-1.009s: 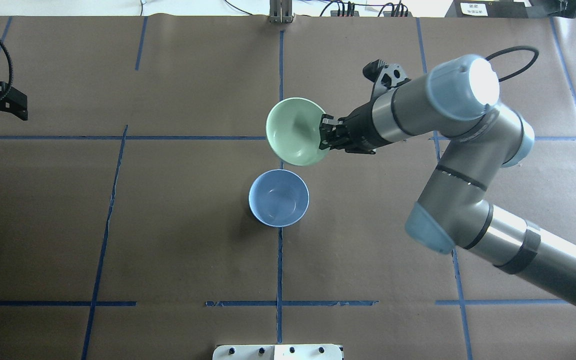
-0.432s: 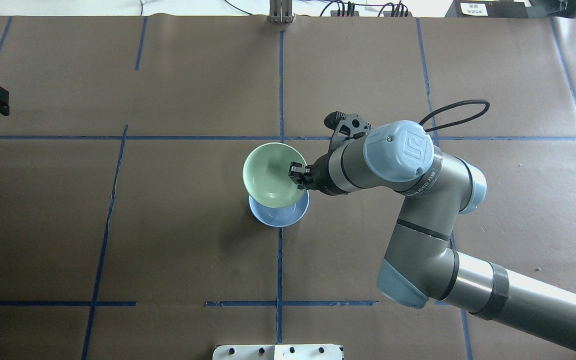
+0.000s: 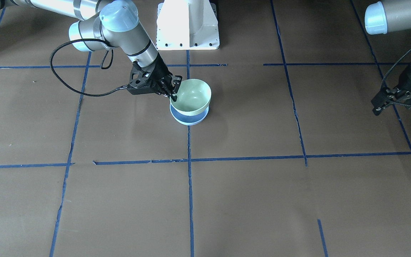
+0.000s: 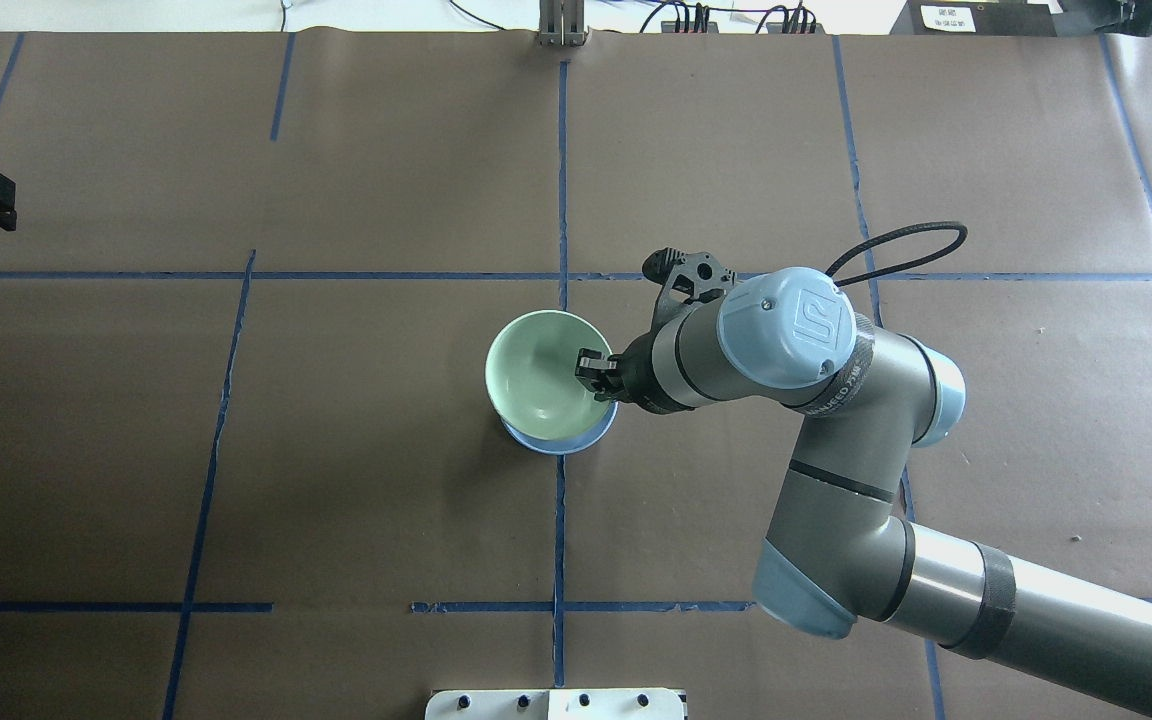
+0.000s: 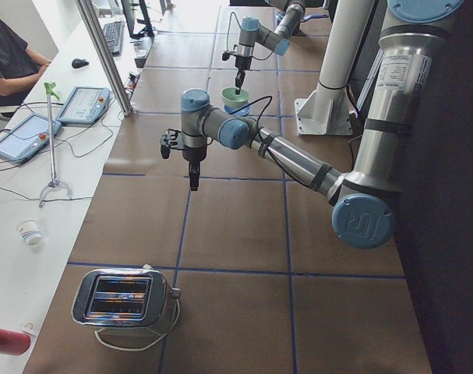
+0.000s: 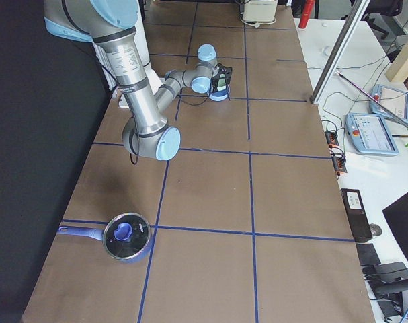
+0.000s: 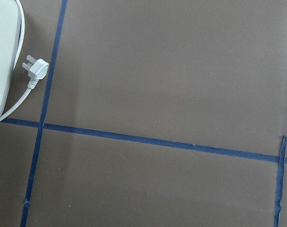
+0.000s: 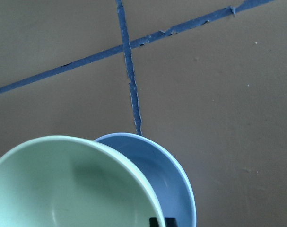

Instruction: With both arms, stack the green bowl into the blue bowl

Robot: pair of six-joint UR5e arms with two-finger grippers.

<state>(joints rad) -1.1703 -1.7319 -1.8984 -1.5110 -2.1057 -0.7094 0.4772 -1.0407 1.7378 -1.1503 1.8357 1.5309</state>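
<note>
The green bowl point(image 4: 536, 375) is tilted and sits partly inside the blue bowl point(image 4: 561, 441), which stands on the brown table near its middle. My right gripper point(image 4: 596, 373) is shut on the green bowl's right rim, one finger inside it. In the front-facing view the green bowl point(image 3: 192, 94) covers most of the blue bowl point(image 3: 188, 119), with my right gripper point(image 3: 173, 94) at its rim. The right wrist view shows the green bowl point(image 8: 72, 189) overlapping the blue bowl point(image 8: 169, 184). My left gripper point(image 3: 377, 106) hangs far off, away from both bowls; I cannot tell if it is open.
The white pedestal point(image 3: 187, 25) stands at the robot's side of the table. A toaster point(image 5: 123, 300) sits at the left end, its white plug point(image 7: 35, 70) on the table. A lidded pot point(image 6: 126, 237) sits at the right end. Blue tape lines cross the table.
My right arm carried the green bowl toward the robot's side and down onto the blue bowl. My left gripper drew back toward the left edge.
</note>
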